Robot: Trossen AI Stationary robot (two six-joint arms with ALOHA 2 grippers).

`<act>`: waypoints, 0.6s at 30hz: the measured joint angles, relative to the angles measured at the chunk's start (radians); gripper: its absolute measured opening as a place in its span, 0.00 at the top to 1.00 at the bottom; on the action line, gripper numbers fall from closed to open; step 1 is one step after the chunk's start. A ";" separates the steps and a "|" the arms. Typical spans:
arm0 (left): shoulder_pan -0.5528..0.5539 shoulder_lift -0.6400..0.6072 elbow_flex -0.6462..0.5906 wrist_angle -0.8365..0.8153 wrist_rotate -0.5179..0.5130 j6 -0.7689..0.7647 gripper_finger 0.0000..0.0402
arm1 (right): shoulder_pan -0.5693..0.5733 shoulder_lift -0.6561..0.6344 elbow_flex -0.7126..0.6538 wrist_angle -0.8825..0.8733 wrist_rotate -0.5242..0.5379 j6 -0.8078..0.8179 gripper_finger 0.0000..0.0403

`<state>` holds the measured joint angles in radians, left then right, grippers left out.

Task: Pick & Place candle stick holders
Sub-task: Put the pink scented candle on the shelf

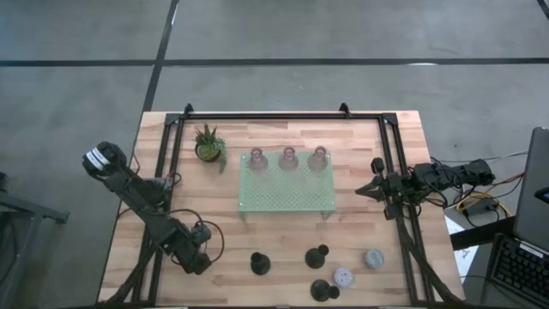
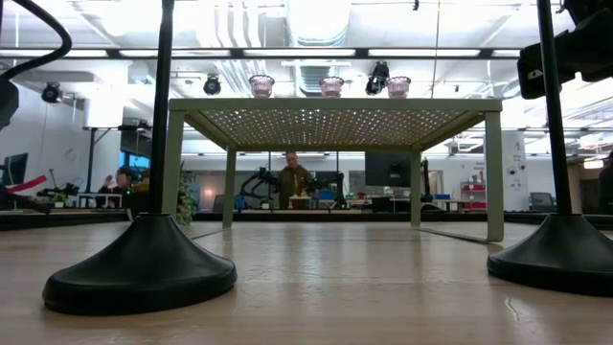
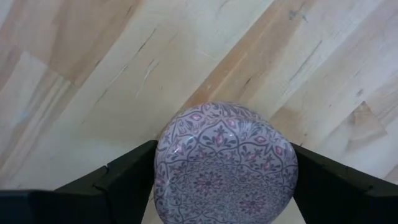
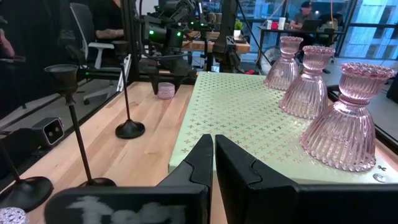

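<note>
The left pincer hangs low over the front left of the wooden worktop, its fingers set wide on either side of a lilac patterned holder; they stand just beside its rim, and whether they press it I cannot tell. The right pincer waits clenched and empty at the right edge of the green tray, about level with its top. Three pink glass holders stand in a row along the tray's far edge. Three black holders with thin stems stand on the worktop in front of the tray, with a pale patterned holder and a blue-grey holder near them at the front right. A small plant sits left of the tray. In the low view, people show in the room beyond.
</note>
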<state>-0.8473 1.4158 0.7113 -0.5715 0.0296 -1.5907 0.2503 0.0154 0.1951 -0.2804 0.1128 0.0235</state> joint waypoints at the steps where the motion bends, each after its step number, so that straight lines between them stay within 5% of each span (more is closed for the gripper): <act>1: 0.000 0.000 0.000 0.000 0.000 0.000 0.21 | 0.000 0.000 0.000 0.000 0.000 0.001 0.97; 18: 0.012 -0.006 0.000 -0.001 0.000 0.040 0.23 | 0.000 0.000 0.000 0.000 0.000 0.000 0.97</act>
<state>-0.8356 1.4096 0.7116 -0.5724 0.0296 -1.5509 0.2504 0.0154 0.1951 -0.2803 0.1131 0.0237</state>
